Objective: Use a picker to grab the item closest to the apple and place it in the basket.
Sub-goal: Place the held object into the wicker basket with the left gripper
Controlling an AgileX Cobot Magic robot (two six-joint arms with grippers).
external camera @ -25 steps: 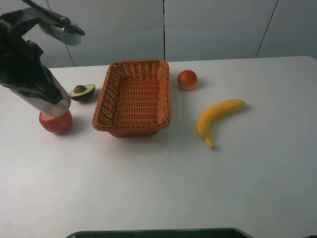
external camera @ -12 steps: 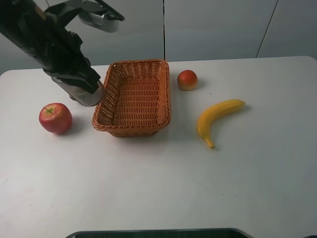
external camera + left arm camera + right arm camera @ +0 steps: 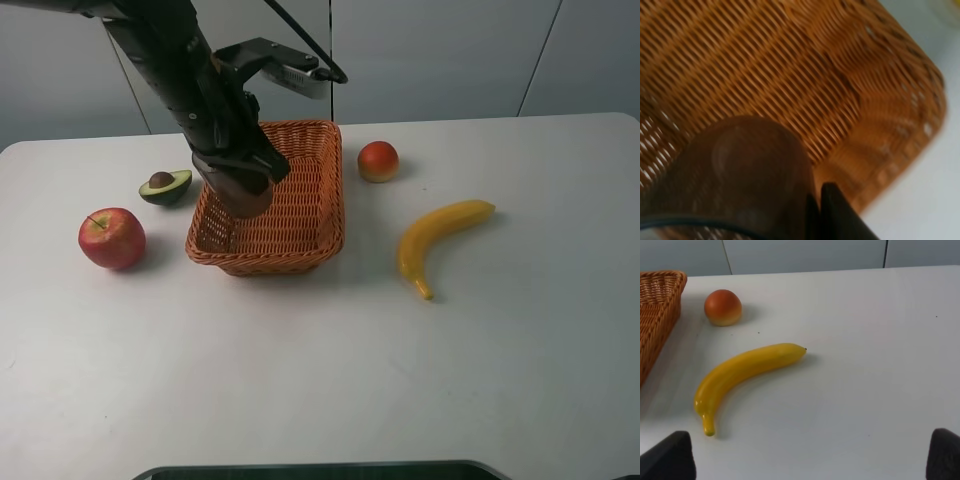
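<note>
1. The left gripper [image 3: 238,186] hangs over the left half of the basket [image 3: 270,258], close above the weave.
2. The picker [image 3: 740,170], a clear rounded cup, fills the near part of the left wrist view, with the weave showing through it. One dark finger [image 3: 835,215] shows beside it. I cannot tell how far these jaws are open or what they clamp. Nothing is seen inside the cup.
3. The avocado half [image 3: 166,186] lies cut side up on the table [image 3: 300,380]. It sits between the apple [image 3: 112,238] and the basket, near the basket's left wall and clear of the picker.
4. The right gripper [image 3: 810,462] is spread wide and holds nothing, above bare table near the banana [image 3: 435,235].
5. A round orange-red fruit [image 3: 378,161] sits beside the basket's far right corner.
</note>
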